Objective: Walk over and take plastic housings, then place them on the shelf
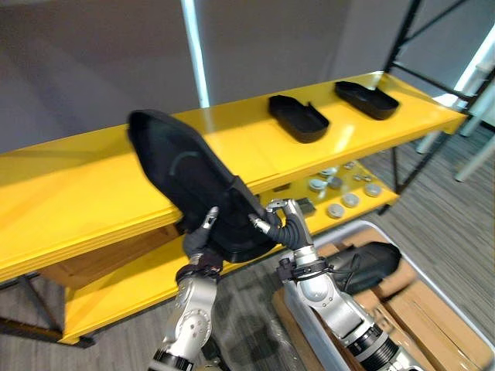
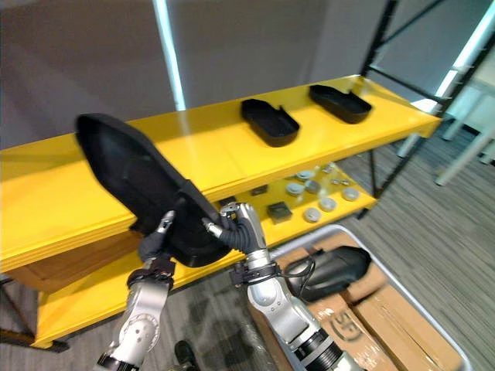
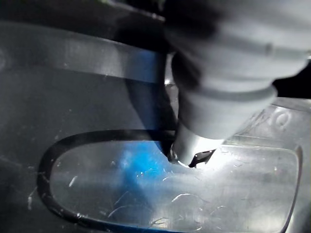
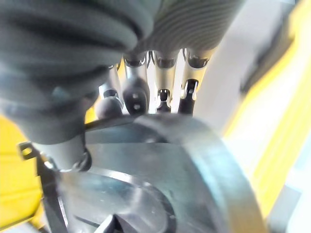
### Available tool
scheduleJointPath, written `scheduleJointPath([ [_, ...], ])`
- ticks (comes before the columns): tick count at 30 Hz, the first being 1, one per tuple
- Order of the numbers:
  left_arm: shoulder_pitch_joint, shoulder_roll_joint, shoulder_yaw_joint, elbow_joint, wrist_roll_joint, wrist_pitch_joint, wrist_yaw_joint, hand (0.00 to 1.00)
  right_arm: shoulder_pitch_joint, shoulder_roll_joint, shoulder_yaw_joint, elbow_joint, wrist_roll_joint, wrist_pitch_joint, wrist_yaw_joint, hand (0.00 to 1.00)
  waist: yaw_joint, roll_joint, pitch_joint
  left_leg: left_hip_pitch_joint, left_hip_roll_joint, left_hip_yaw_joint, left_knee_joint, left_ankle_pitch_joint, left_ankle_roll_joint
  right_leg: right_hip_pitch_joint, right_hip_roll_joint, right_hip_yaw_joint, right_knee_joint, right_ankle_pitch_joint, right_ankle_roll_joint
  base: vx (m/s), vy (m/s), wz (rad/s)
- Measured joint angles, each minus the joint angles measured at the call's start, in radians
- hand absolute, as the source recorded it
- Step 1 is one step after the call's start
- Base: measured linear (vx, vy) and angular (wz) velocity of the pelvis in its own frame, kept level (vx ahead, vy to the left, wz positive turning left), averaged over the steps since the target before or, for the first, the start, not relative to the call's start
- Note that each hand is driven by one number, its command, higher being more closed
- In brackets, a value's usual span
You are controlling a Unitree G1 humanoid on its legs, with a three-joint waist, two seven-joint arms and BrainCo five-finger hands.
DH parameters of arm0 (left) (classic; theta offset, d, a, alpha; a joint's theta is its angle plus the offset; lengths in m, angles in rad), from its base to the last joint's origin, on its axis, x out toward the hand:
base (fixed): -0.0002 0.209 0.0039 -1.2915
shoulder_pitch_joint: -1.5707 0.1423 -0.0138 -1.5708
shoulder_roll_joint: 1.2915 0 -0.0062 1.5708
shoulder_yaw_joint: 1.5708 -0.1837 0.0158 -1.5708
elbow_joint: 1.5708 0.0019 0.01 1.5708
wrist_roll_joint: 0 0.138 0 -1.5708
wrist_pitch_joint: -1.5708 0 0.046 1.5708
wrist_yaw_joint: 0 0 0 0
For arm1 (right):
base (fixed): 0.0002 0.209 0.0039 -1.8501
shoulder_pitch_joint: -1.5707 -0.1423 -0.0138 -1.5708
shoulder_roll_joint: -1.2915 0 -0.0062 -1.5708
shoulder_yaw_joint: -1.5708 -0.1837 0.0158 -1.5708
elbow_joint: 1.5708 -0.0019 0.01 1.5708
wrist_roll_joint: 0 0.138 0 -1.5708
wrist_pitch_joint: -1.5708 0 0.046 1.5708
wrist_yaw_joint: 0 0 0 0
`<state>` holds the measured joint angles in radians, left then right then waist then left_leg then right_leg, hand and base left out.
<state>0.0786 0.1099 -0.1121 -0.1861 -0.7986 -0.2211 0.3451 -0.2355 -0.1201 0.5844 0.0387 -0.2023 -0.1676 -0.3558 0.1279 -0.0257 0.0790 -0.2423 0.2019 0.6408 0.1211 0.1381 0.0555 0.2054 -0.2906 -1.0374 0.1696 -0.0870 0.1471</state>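
Note:
I hold a long black plastic housing [image 1: 186, 178] tilted up, its far end over the front of the yellow top shelf board [image 1: 69, 193]. My left hand [image 1: 203, 239] grips the housing's near end from below on the left, with its thumb [image 3: 218, 97] pressed on the scratched inner surface [image 3: 97, 184]. On the near end's right side my right hand [image 1: 285, 224] is at the rim, its fingers [image 4: 160, 77] partly spread. Two more black housings [image 1: 298, 117] [image 1: 366, 99] lie flat on the same board, further right.
The lower yellow shelf [image 1: 116, 297] carries several round metal discs [image 1: 340, 202] and a small dark block [image 2: 278, 210]. At lower right a grey crate [image 1: 433, 286] holds cardboard boxes [image 1: 433, 317] and another black housing [image 1: 371, 263]. A black shelf post [image 1: 402, 39] rises at right.

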Motion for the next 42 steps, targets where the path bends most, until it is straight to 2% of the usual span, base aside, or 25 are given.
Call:
scheduleJointPath([
  [2, 0.021, -0.013, 0.053, -0.005, 0.087, 0.005, 0.002, 1.00, 0.001, 0.030, 0.005, 0.052, 0.044, -0.001, 0.038, 0.00, -0.003, -0.004, 0.000, -0.023, -0.057, -0.069, 0.072, -0.056, 0.024, 0.019, -0.105, -0.001, 0.154, 0.007, -0.006, 0.34, 0.252, 1.13],
  [3, 0.020, -0.019, 0.077, -0.010, 0.139, 0.006, 0.010, 1.00, 0.006, 0.023, 0.003, 0.066, 0.056, 0.000, 0.057, 0.00, -0.008, -0.006, 0.001, -0.016, -0.088, -0.110, 0.092, -0.079, 0.030, 0.027, -0.160, 0.012, 0.257, 0.028, -0.038, 0.23, 0.203, 1.35],
  [4, 0.020, -0.022, 0.109, -0.022, 0.191, 0.006, 0.020, 1.00, 0.019, 0.013, 0.003, 0.069, 0.063, 0.000, 0.079, 0.00, -0.014, -0.007, 0.002, 0.000, -0.119, -0.153, 0.093, -0.096, 0.039, 0.030, -0.211, 0.046, 0.369, 0.078, -0.111, 0.28, 0.272, 1.67],
  [5, 0.018, -0.018, 0.167, -0.045, 0.259, 0.005, 0.033, 1.00, 0.052, 0.007, 0.002, 0.069, 0.076, -0.001, 0.113, 0.00, -0.032, -0.005, 0.005, 0.042, -0.155, -0.217, 0.070, -0.113, 0.046, -0.006, -0.247, 0.193, 0.502, 0.222, -0.262, 0.25, 0.264, 1.71],
  [6, 0.007, -0.008, 0.196, -0.059, 0.319, -0.004, 0.055, 1.00, 0.082, 0.009, -0.004, 0.066, 0.078, -0.003, 0.135, 0.00, -0.045, 0.000, 0.008, 0.064, -0.166, -0.274, 0.046, -0.117, 0.052, -0.077, -0.227, 0.368, 0.612, 0.180, -0.213, 0.31, 0.220, 1.93],
  [7, -0.015, 0.017, 0.220, -0.063, 0.389, -0.017, 0.078, 1.00, 0.122, 0.024, -0.026, 0.057, 0.078, -0.003, 0.155, 0.00, -0.064, 0.005, 0.012, 0.082, -0.179, -0.343, 0.026, -0.120, 0.068, -0.179, -0.146, 0.553, 0.727, 0.048, -0.134, 0.27, 0.106, 1.71],
  [9, -0.023, 0.034, 0.219, -0.063, 0.516, -0.016, 0.091, 1.00, 0.193, 0.034, -0.074, 0.028, 0.079, -0.003, 0.166, 0.00, -0.082, 0.010, 0.018, 0.162, -0.207, -0.423, -0.027, -0.114, 0.063, -0.262, -0.070, 0.644, 0.715, -0.064, -0.107, 0.34, 0.055, 1.40],
  [10, -0.019, 0.034, 0.218, -0.064, 0.552, -0.015, 0.091, 1.00, 0.206, 0.039, -0.092, 0.017, 0.080, -0.003, 0.167, 0.00, -0.084, 0.010, 0.019, 0.187, -0.213, -0.433, -0.043, -0.113, 0.058, -0.282, -0.064, 0.643, 0.673, -0.082, -0.100, 0.34, 0.073, 0.79],
  [11, -0.013, 0.039, 0.214, -0.067, 0.604, -0.011, 0.091, 1.00, 0.211, 0.042, -0.124, 0.006, 0.080, -0.006, 0.166, 0.00, -0.089, 0.010, 0.019, 0.217, -0.221, -0.443, -0.063, -0.116, 0.044, -0.320, -0.044, 0.645, 0.551, -0.093, -0.088, 0.21, 0.032, 0.47],
  [12, -0.014, 0.052, 0.198, -0.069, 0.654, -0.004, 0.087, 1.00, 0.216, 0.045, -0.164, -0.013, 0.080, -0.009, 0.166, 0.00, -0.096, 0.008, 0.018, 0.231, -0.226, -0.456, -0.074, -0.123, 0.033, -0.349, -0.012, 0.665, 0.402, -0.089, -0.080, 0.19, 0.014, 0.37],
  [13, -0.013, 0.058, 0.188, -0.070, 0.681, 0.000, 0.084, 1.00, 0.222, 0.049, -0.189, -0.027, 0.080, -0.009, 0.167, 0.00, -0.098, 0.006, 0.017, 0.237, -0.229, -0.462, -0.079, -0.126, 0.028, -0.362, 0.008, 0.691, 0.332, -0.084, -0.073, 0.17, -0.023, 0.35],
  [14, -0.006, 0.066, 0.168, -0.069, 0.727, 0.008, 0.082, 1.00, 0.242, 0.060, -0.239, -0.054, 0.079, -0.010, 0.165, 0.00, -0.106, 0.000, 0.013, 0.250, -0.237, -0.471, -0.088, -0.131, 0.021, -0.375, 0.038, 0.741, 0.223, -0.039, -0.050, 0.20, -0.046, 0.21],
  [15, 0.003, 0.069, 0.163, -0.069, 0.754, 0.013, 0.078, 1.00, 0.260, 0.066, -0.274, -0.075, 0.079, -0.011, 0.163, 0.00, -0.112, -0.013, 0.007, 0.268, -0.249, -0.470, -0.095, -0.138, 0.011, -0.377, 0.051, 0.758, 0.152, 0.046, -0.042, 0.22, -0.053, 0.11],
  [17, 0.009, 0.071, 0.164, -0.069, 0.777, 0.020, 0.058, 1.00, 0.279, 0.074, -0.313, -0.092, 0.076, -0.011, 0.160, 0.00, -0.113, -0.035, -0.006, 0.283, -0.269, -0.443, -0.097, -0.156, -0.014, -0.368, 0.072, 0.763, 0.051, 0.156, -0.064, 0.21, -0.064, -0.28],
  [18, 0.014, 0.066, 0.168, -0.070, 0.785, 0.023, 0.056, 1.00, 0.280, 0.072, -0.325, -0.096, 0.073, -0.011, 0.160, 0.00, -0.111, -0.034, -0.006, 0.290, -0.266, -0.426, -0.097, -0.164, -0.023, -0.348, 0.081, 0.764, 0.014, 0.154, -0.068, 0.21, -0.063, -0.69],
  [20, 0.012, 0.064, 0.171, -0.070, 0.791, 0.029, 0.036, 1.00, 0.294, 0.075, -0.394, -0.121, 0.072, -0.011, 0.155, 0.00, -0.114, -0.021, 0.002, 0.292, -0.231, -0.369, -0.075, -0.198, -0.046, -0.295, 0.142, 0.809, -0.140, 0.209, -0.087, 0.15, -0.049, -0.83],
  [22, 0.008, 0.056, 0.156, -0.070, 0.791, 0.040, 0.002, 1.00, 0.344, 0.071, -0.478, -0.183, 0.071, -0.010, 0.149, 0.00, -0.125, -0.019, 0.003, 0.297, -0.203, -0.337, -0.054, -0.228, -0.056, -0.266, 0.179, 0.837, -0.210, 0.234, -0.099, 0.10, -0.104, -0.61],
  [23, 0.007, 0.051, 0.148, -0.067, 0.788, 0.043, -0.015, 1.00, 0.374, 0.067, -0.536, -0.225, 0.071, -0.010, 0.149, 0.00, -0.148, -0.017, 0.004, 0.304, -0.189, -0.330, -0.043, -0.242, -0.068, -0.248, 0.194, 0.842, -0.229, 0.236, -0.102, 0.10, -0.125, -0.37],
  [25, -0.008, 0.045, 0.139, -0.064, 0.779, 0.047, -0.043, 1.00, 0.410, 0.054, -0.621, -0.285, 0.071, -0.010, 0.149, 0.00, -0.172, -0.012, 0.007, 0.321, -0.172, -0.310, -0.042, -0.254, -0.080, -0.238, 0.214, 0.860, -0.239, 0.236, -0.102, 0.08, -0.077, -0.37],
  [27, -0.038, 0.042, 0.134, -0.042, 0.750, 0.048, -0.065, 1.00, 0.432, 0.038, -0.690, -0.336, 0.073, -0.011, 0.149, 0.00, -0.178, -0.006, 0.011, 0.335, -0.163, -0.282, -0.044, -0.261, -0.088, -0.233, 0.229, 0.890, -0.252, 0.241, -0.109, 0.06, -0.049, -0.66],
  [28, -0.146, 0.043, 0.126, 0.094, 0.548, 0.067, -0.114, 1.00, 0.442, 0.009, -0.784, -0.388, 0.089, -0.011, 0.167, 0.00, -0.223, 0.022, 0.028, 0.359, -0.152, -0.234, -0.042, -0.278, -0.089, -0.226, 0.246, 0.933, -0.252, 0.244, -0.113, 0.00, -0.046, -0.69],
  [30, -0.177, 0.043, 0.124, 0.141, 0.449, 0.087, -0.128, 1.00, 0.451, -0.005, -0.792, -0.389, 0.139, -0.011, 0.188, 0.00, -0.238, 0.029, 0.032, 0.358, -0.152, -0.225, -0.037, -0.284, -0.087, -0.230, 0.248, 0.947, -0.252, 0.244, -0.114, -0.05, -0.049, -0.38],
  [34, -0.261, 0.076, 0.093, 0.262, 0.358, 0.094, -0.133, 1.00, 0.466, -0.026, -0.822, -0.416, 0.182, -0.011, 0.201, 0.00, -0.250, 0.046, 0.038, 0.326, -0.152, -0.204, -0.023, -0.285, -0.085, -0.270, 0.250, 0.969, -0.252, 0.254, -0.117, -0.04, -0.043, -0.12],
  [37, -0.335, 0.105, 0.041, 0.339, 0.221, 0.140, -0.130, 1.00, 0.467, -0.058, -0.820, -0.417, 0.237, -0.007, 0.211, 0.00, -0.275, 0.063, 0.044, 0.293, -0.152, -0.200, -0.015, -0.286, -0.085, -0.301, 0.250, 0.974, -0.253, 0.263, -0.118, -0.02, -0.042, -0.10],
  [42, -0.423, 0.103, -0.041, 0.402, 0.151, 0.182, -0.133, 1.00, 0.482, -0.063, -0.810, -0.417, 0.237, 0.000, 0.220, 0.00, -0.287, 0.082, 0.055, 0.277, -0.149, -0.199, -0.013, -0.285, -0.085, -0.316, 0.252, 0.975, -0.253, 0.268, -0.118, 0.00, -0.033, -0.02],
])
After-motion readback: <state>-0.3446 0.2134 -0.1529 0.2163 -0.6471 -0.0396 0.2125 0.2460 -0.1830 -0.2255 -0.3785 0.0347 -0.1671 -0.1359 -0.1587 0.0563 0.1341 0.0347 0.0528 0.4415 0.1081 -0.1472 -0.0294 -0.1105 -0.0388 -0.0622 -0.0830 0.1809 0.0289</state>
